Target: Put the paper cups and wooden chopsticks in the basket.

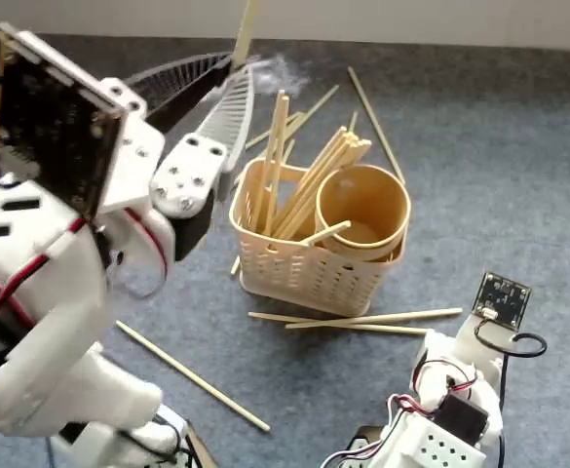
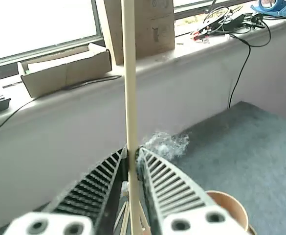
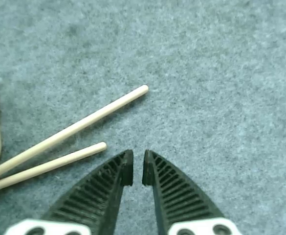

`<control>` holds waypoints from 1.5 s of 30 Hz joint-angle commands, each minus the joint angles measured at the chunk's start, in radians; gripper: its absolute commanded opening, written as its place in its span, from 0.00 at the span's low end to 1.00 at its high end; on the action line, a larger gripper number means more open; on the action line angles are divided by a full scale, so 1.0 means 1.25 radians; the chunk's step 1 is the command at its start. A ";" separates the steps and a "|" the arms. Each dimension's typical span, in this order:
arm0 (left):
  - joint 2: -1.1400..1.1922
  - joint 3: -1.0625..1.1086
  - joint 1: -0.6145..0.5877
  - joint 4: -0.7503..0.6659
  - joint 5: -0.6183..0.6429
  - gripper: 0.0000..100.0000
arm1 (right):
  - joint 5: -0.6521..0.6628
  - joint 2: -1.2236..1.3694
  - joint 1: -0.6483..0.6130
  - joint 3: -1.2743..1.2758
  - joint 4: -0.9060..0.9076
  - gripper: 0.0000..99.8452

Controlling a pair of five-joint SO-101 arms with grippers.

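Closest to the lens in the high view, the left arm's white body [image 1: 60, 292] is seen at the left edge, and its gripper [image 1: 234, 70] is raised behind the basket. One wooden chopstick [image 2: 129, 73] is clamped upright between the ribbed fingers [image 2: 167, 186] of this left gripper [image 2: 131, 154]. Lower on the grey carpet [image 1: 518, 146], a single loose chopstick [image 1: 192, 366] is laid diagonally, apart from the basket. At the centre, the cream basket [image 1: 304, 278] is stood upright; a bundle of chopsticks [image 1: 304, 180] is leaned inside it, and a paper cup [image 1: 362, 210] is set in its right half. Just in front of the basket, two chopsticks [image 1: 362, 320] are laid nearly side by side. At the lower right, the right arm [image 1: 460, 409] is seen; the right gripper [image 3: 138, 166] is held over bare carpet beside the ends of those two sticks, its jaws drawn almost together with nothing gripped.
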 commanded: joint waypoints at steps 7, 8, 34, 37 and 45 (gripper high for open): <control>-0.433 1.185 -0.063 -0.437 -0.060 0.00 | 0.005 -0.002 -0.002 0.120 0.004 0.06; -0.477 1.329 -0.071 -0.578 -0.085 0.00 | 0.005 -0.002 -0.002 0.120 0.004 0.06; -0.506 1.719 -0.115 -1.056 -0.048 0.18 | 0.005 -0.002 -0.002 0.120 0.004 0.06; -0.548 1.672 -0.169 -1.047 -0.045 0.18 | 0.005 -0.002 -0.002 0.120 0.004 0.06; -0.620 1.422 -0.449 -0.849 0.096 0.15 | 0.005 -0.002 -0.002 0.120 0.004 0.06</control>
